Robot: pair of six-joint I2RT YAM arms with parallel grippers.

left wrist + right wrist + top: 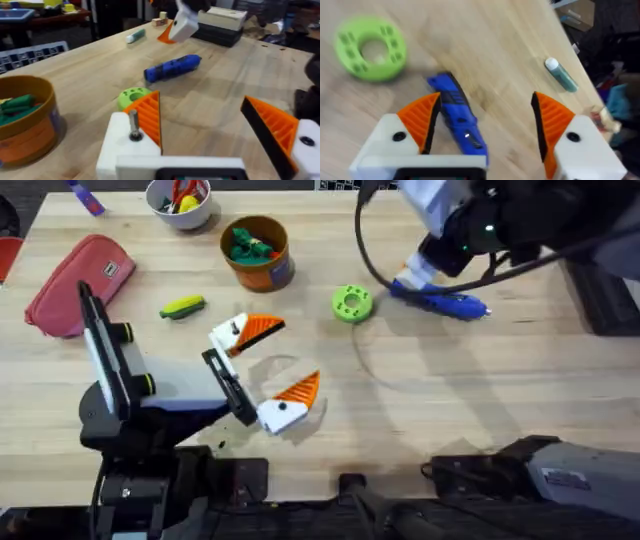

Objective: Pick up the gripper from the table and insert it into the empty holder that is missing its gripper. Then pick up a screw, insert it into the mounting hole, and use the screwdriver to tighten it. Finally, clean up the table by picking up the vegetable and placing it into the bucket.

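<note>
My left gripper [292,352] is held open above the table with an orange finger [147,117] on each white holder [120,150]. A screw [134,125] stands upright in one holder's hole. The blue screwdriver [440,300] lies on the table at the far right. My right gripper [485,125] hangs open over it, and the screwdriver [457,117] lies between the orange pads, close to one of them. The yellow corn vegetable [182,307] lies left of centre. Behind it stands the orange bucket [257,252], with dark green toy vegetables inside.
A green disc [351,303] lies between the bucket and the screwdriver. A red pouch [78,283] is at the far left, and a white bowl with scissors [180,202] sits at the back. A teal marker [561,75] lies beyond the screwdriver.
</note>
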